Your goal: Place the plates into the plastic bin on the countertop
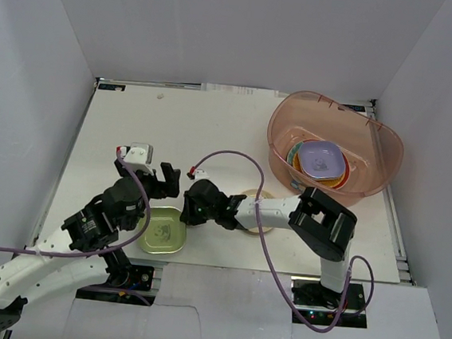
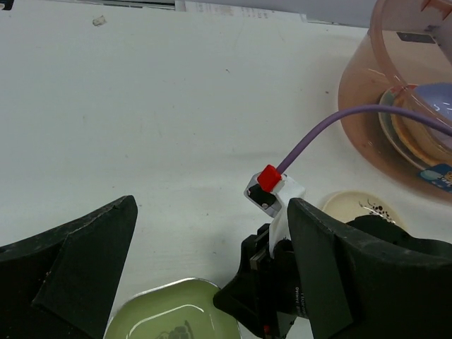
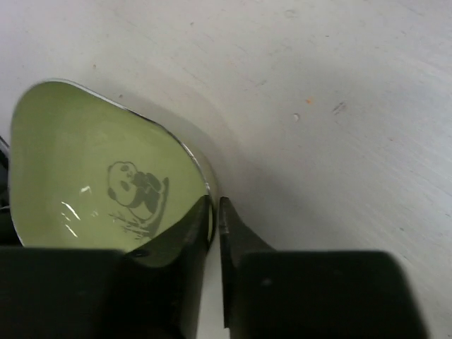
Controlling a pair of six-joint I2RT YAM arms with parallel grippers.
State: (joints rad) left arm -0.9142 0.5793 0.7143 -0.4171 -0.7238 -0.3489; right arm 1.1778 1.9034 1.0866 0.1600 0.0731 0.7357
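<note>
The left gripper (image 1: 149, 176) hangs with its fingers spread wide and nothing between them. It is high up beyond the far side of the squarish green plate with a panda print (image 3: 106, 176), which sits on the white matte countertop (image 1: 174, 124) near the front edge. At the plate's right rim, the right gripper (image 3: 215, 219) has its fingers drawn to a narrow slit, one inside the dish and one outside — a thin edge pinch.

So shallow a hold could let the glossy plate pivot or slip out on the lift. The left gripper is well above the right one, but a lift by the right might still knock it. The purple cable (image 1: 227, 154) looping off the right wrist could also snag.

Further right, the right arm lies over a round cream plate (image 2: 353, 206) and might drag it in a low sweep. The raised rim of the translucent pinkish plastic bin (image 1: 282, 123) at the far right could catch a plate carried too low.

I cannot tell whether the pads truly bite the rim. In the top view the cream plate is half hidden under the arm. In the bin, only coloured edges show beneath the lavender plate (image 1: 323, 157) — no count is possible.
</note>
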